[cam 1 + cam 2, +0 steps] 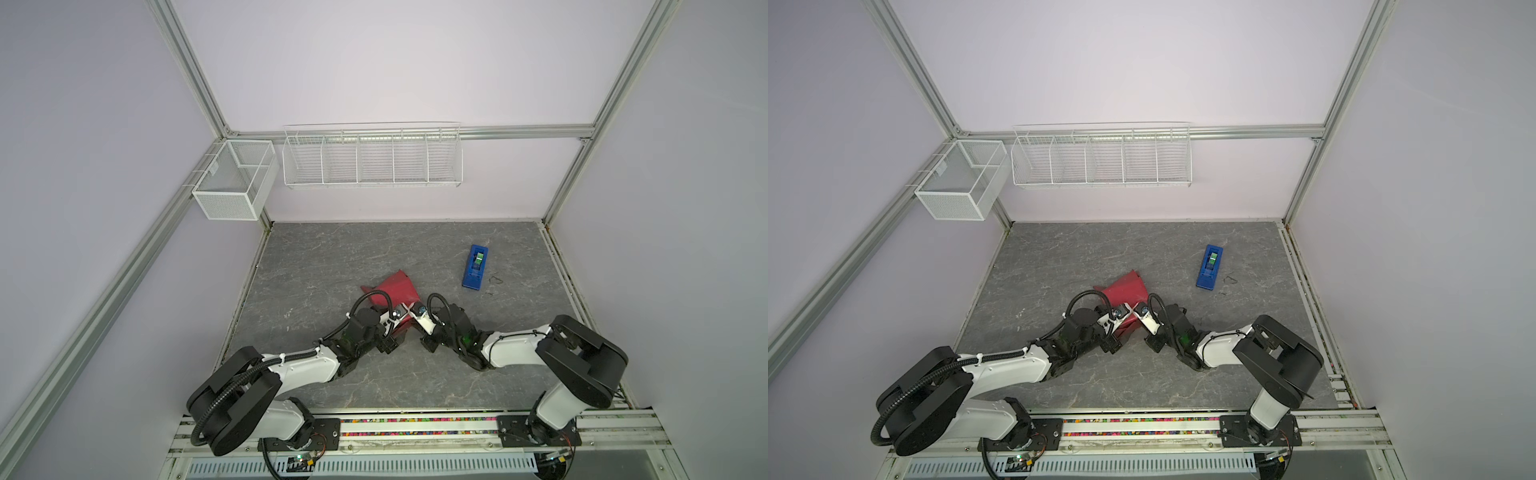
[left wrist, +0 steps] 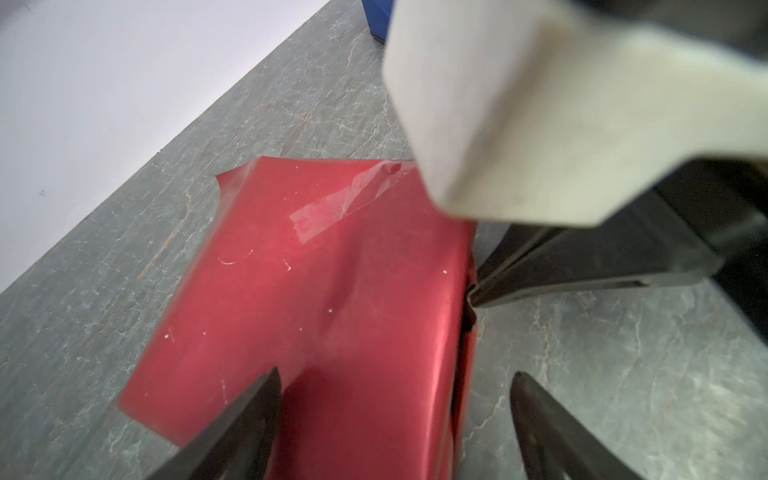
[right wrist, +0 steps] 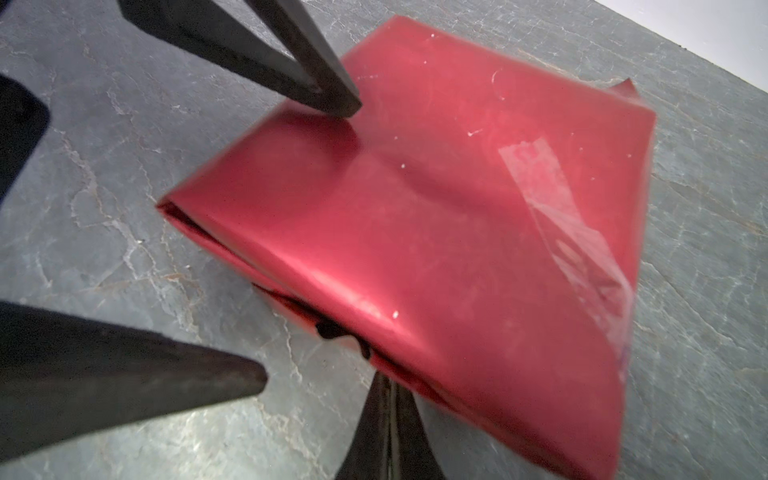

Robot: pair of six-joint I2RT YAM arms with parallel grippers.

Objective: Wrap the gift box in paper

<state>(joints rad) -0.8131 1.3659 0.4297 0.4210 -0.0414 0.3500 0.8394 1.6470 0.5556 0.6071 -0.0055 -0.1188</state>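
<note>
Right now the paper [image 1: 392,286] sits near the middle of the table [image 1: 332,257], folded into a flat, shiny red parcel between my two arms. A strip of clear tape [image 3: 573,216] lies slantwise across its top face, and a shallow dent and a few white scuffs show there too. One far corner flares up loose in both top views [image 1: 1125,286].

I cannot see the gift box at all, since the paper covers whatever is inside. Only a dark gap shows along the folded edge in the right wrist view.

My left gripper [image 2: 395,374] stands wide apart. One finger [image 3: 324,91] touches the top of the paper and the other [image 3: 166,365] is over bare table. My right gripper [image 3: 384,386] is pressed together, with its tip against the paper's folded edge [image 2: 473,299]. I cannot tell whether it nips a layer. From above, both wrists crowd over the near end of the parcel and hide it.

The right arm's blurred white housing [image 2: 540,124] blocks much of the left wrist view.

A blue tape dispenser [image 1: 475,267] lies well apart to the right. A white wire rack [image 1: 372,156] hangs on the back wall and a mesh basket [image 1: 235,183] on the left wall.
</note>
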